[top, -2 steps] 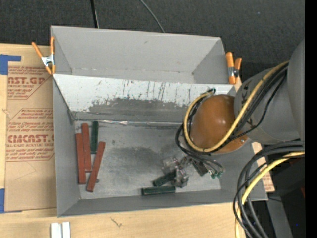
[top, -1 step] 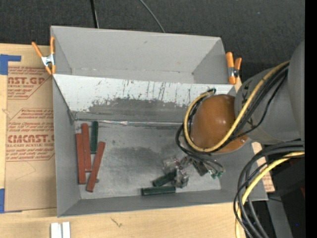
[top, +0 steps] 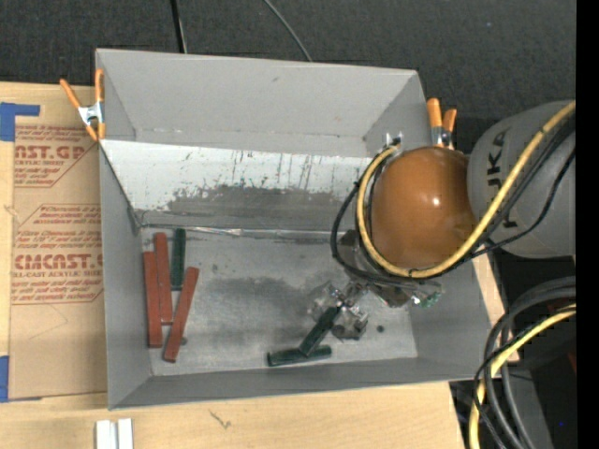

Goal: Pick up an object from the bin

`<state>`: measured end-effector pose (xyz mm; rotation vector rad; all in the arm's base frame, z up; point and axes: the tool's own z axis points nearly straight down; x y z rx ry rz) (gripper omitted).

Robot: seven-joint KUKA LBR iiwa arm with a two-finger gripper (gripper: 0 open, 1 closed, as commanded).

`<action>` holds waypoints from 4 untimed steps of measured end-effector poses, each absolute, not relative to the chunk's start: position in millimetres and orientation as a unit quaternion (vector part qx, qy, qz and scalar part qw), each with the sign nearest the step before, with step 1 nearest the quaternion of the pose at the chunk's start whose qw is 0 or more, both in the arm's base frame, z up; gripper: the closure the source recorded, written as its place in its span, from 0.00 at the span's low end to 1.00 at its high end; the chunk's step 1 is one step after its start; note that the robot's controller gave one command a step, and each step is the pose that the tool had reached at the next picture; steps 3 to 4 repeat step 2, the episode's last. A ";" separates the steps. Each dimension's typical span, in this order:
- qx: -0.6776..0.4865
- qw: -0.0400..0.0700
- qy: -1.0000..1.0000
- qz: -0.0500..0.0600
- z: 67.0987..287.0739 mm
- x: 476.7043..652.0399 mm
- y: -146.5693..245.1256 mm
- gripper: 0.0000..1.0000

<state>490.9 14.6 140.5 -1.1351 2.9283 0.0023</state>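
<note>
The grey metal bin [top: 253, 171] occupies the centre of the camera view. The arm [top: 524, 185] enters from the right, with its orange cover [top: 416, 209] hanging over the bin's right half. Below the cover, the end effector [top: 346, 309] stands low over the bin floor near the front right corner. Whether it is apart or together cannot be told.

A group of reddish-brown sticks [top: 159, 302] lies side by side along the left wall, well apart from the end effector.

The slanted green stick [top: 321, 332] lies right at the end effector, its upper end touching or just beneath it; contact cannot be confirmed. Its lower end meets a flat green stick [top: 295, 355] lying near the front wall.

The slanted green stick appears slim, stiff and light. Its smooth, narrow faces are likely to slip or pivot in a loose grip. It is best held across its narrow width near mid-length, clear of the junction with the flat green stick.
</note>
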 end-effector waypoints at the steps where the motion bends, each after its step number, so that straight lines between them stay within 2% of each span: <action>1: -0.361 0.000 0.932 0.001 140.5 490.9 14.6 1.00; 2: -0.363 0.000 0.932 0.001 229.9 493.5 22.1 1.00; 4: -0.363 0.000 0.932 0.001 229.9 493.5 22.1 1.00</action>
